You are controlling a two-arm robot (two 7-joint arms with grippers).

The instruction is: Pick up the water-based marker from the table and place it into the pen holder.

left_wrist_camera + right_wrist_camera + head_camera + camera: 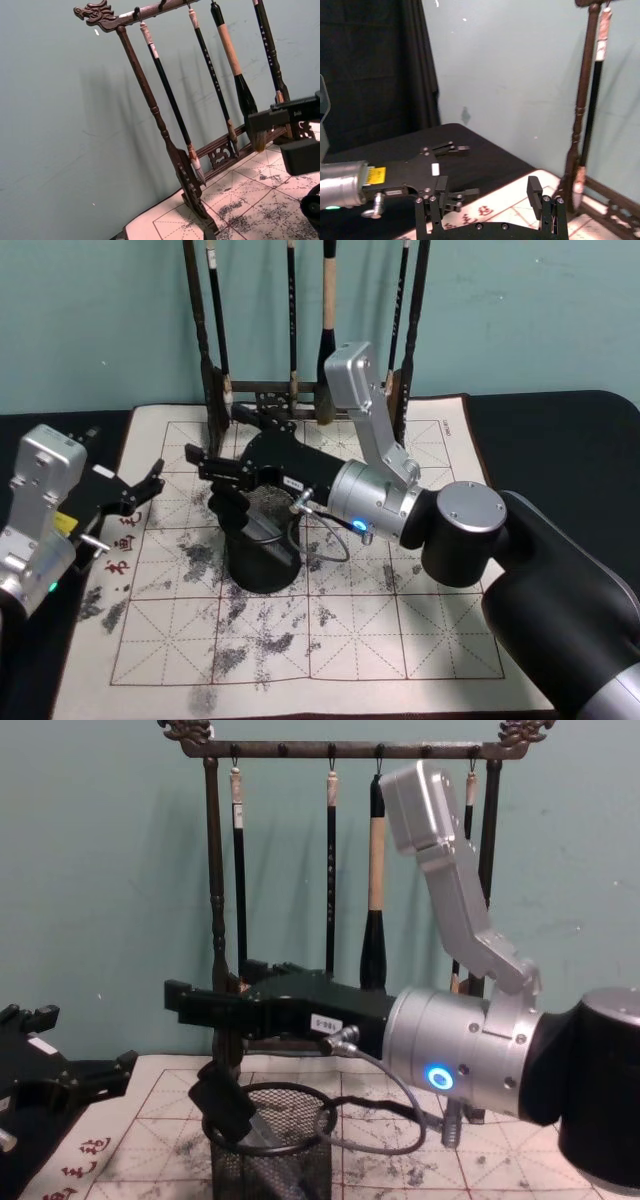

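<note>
At centre frame we see the right claw (215,488) released above the pen holder (258,550), both fingers above its rim. We see a grey marker (268,1132) leaning inside the mesh cup. At left edge, the left claw (152,480) hangs released over the calligraphy mat (400,630).

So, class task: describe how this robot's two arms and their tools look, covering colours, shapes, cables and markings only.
Both arms have silver metal links with boxy and cylindrical housings. The right arm's outer segment is glossy black, joined by a round silver cap. Its wrist cylinder bears a glowing blue ring light, and a thin grey cable loops from it. The right tool is black with flat fingers and a small white label. The left tool is black, with a yellow sticker behind it.
</note>
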